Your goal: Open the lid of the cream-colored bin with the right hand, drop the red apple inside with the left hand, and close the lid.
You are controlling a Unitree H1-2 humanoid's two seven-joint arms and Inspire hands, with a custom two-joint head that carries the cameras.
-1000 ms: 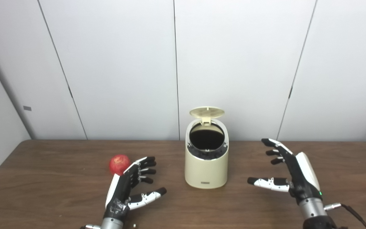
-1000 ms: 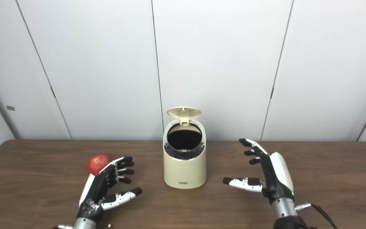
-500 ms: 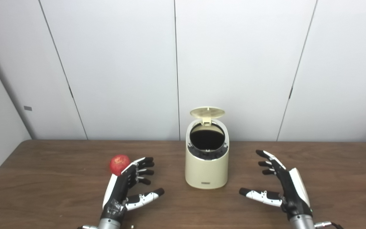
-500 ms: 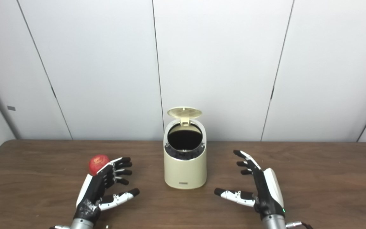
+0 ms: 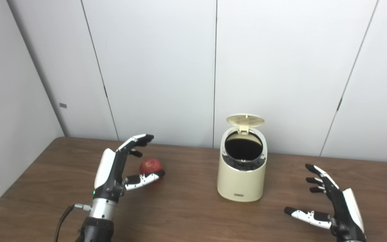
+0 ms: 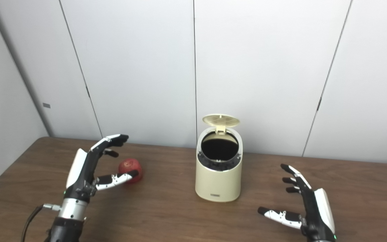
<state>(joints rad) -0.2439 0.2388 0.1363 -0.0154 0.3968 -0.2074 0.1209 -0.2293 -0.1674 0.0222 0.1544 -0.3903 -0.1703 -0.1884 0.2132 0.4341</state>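
The cream-colored bin [image 5: 242, 178] stands upright on the brown table [image 5: 186, 215], a little right of centre. Its round lid [image 5: 245, 120] is swung up at the back, and the dark opening [image 5: 243, 149] faces me. The red apple [image 5: 150, 166] lies on the table to the bin's left. My left hand [image 5: 118, 164] is raised around it, open, fingers arched above the apple and thumb in front of it; contact is unclear. Low at the bin's right, my right hand [image 6: 306, 208] is open with spread fingers, holding nothing.
White wall panels [image 5: 166, 67] rise close behind the table's far edge. A grey side wall [image 5: 2, 101] borders the left end of the table. A cable [image 5: 62, 218] trails from my left wrist.
The camera has turned left, shifting the whole picture right. My left hand lifted and reached forward around the apple. My right hand stayed roughly in place beside the bin.
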